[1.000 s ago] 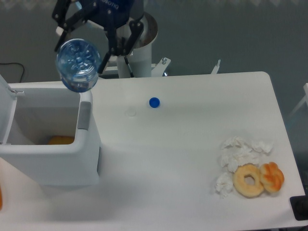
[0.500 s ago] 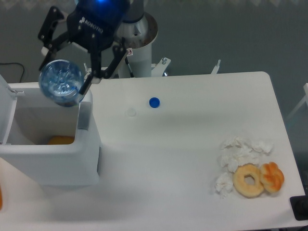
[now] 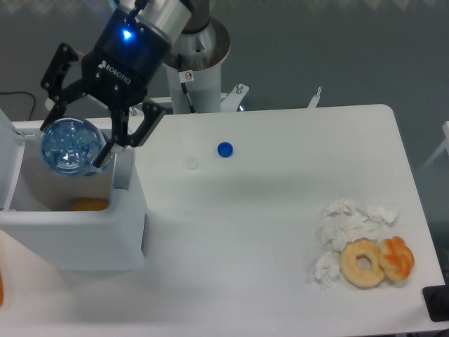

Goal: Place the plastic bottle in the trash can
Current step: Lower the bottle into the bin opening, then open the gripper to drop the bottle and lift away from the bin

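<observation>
**Bottle now hangs over the bin's mouth**

The gripper (image 3: 76, 144) has swung left from beside the trash can (image 3: 105, 232), and its fingers (image 3: 105, 151) pinch the plastic bottle (image 3: 69, 146), dimpled base toward us, above the bin's open grey inside. A second ago the bottle sat over the bin's right rim; now it looks clear to drop. Something orange (image 3: 88, 204) already lies inside. Right of the bin on the worktop (image 3: 280, 210) sit a blue cap (image 3: 224, 149), crumpled tissues (image 3: 347, 225) and a doughnut (image 3: 363, 262).
</observation>
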`<action>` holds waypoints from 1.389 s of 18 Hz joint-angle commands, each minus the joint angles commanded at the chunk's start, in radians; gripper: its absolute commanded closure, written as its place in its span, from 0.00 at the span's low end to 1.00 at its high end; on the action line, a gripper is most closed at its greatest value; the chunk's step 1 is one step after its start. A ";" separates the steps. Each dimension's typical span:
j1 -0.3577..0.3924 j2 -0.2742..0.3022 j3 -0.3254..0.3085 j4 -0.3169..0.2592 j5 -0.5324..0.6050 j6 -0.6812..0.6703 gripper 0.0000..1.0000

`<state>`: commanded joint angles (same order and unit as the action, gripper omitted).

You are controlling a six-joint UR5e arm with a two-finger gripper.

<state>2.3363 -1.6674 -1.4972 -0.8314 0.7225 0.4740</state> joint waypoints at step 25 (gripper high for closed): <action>-0.075 -0.006 -0.075 0.000 0.005 0.054 0.16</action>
<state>2.2611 -1.6736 -1.5723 -0.8314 0.7271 0.5277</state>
